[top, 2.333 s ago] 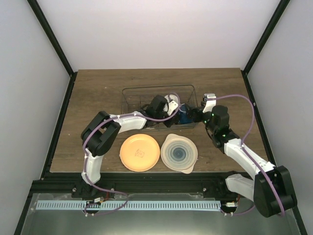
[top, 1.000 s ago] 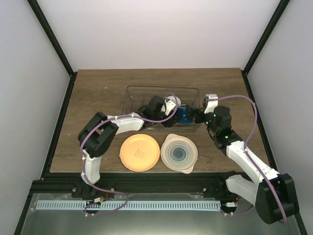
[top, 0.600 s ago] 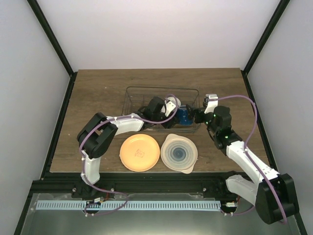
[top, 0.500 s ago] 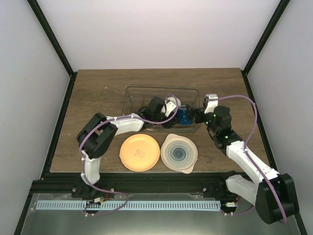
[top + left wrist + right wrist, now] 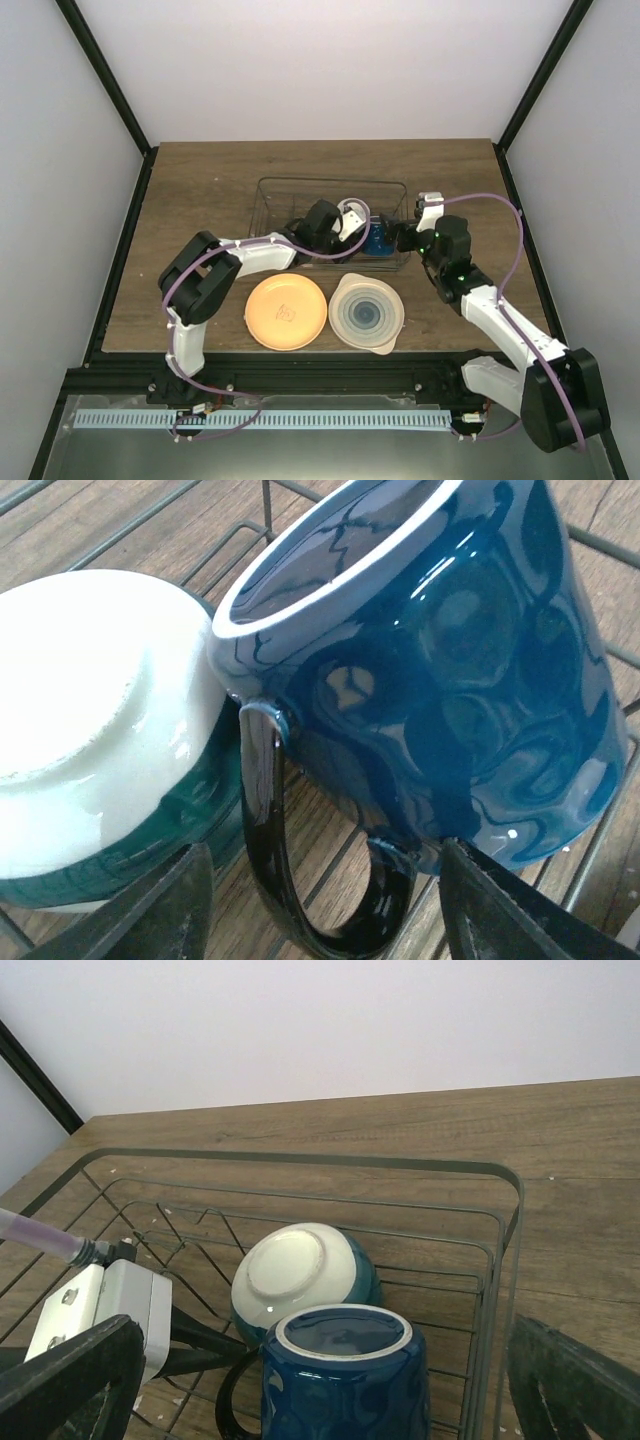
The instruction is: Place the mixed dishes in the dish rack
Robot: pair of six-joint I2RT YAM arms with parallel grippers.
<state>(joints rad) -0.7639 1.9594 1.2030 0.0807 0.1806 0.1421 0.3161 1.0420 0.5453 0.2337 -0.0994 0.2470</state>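
The left jaws stood open astride the mug (image 5: 450, 680) handle, without clamping it. The right jaws stood fully open, mug just ahead between them. Mug and bowl (image 5: 90, 710) sat together inside the rack (image 5: 300, 1158).

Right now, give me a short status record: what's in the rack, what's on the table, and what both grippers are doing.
in rack: dark blue mug and white bowl, next to each other in the dish rack; the bowl's base shows
outside rack: orange plate and blue-ringed plate, side by side on the table, near side of the rack
left gripper: open, fingers either side of the mug's handle, not gripping
right gripper: open, at the rack's right end, empty
left to load: both plates
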